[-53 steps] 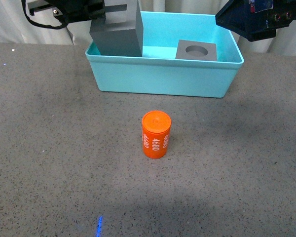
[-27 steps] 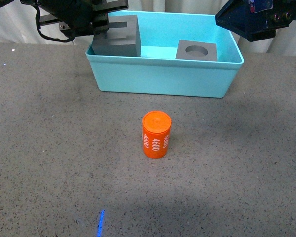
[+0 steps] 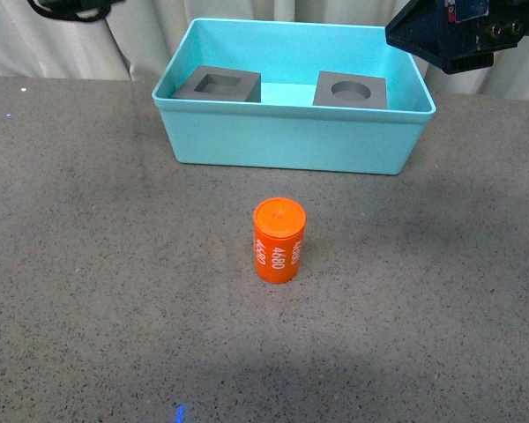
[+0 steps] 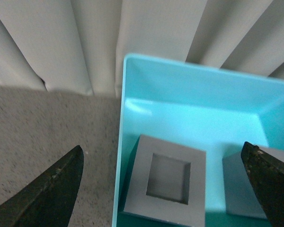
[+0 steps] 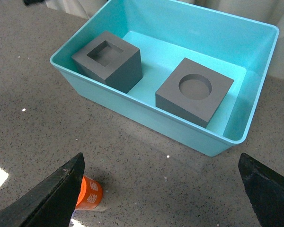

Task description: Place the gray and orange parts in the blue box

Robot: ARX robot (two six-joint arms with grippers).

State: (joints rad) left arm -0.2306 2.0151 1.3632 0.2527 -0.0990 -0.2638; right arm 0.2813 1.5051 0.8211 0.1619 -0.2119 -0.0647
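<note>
Orange cylinder (image 3: 279,240), printed 4680, stands upright outside the blue box (image 3: 291,141). Left gripper (image 4: 161,146) gapes empty; the matte square-recess gray cube (image 4: 166,179) lies boxed beyond its tips. Right gripper (image 5: 161,156) gapes empty, round-recess cube (image 5: 217,90) boxed ahead, cylinder beside one finger.

the right arm (image 3: 450,35) shows in the front view as a black, angular housing with sharp facets; a small blue patch with red flecks sits near its upper edge, and two small round spots dot its side; of the left arm (image 3: 66,7) only a thin, curved black strip shows, too little to tell cable from casing; the left tool (image 4: 161,146) has two dark, tapered fingers (image 4: 52,189), matte and faintly speckled brown; the right tool (image 5: 160,156) has fingers (image 5: 52,194) of the same wedge shape, black and matte
</note>
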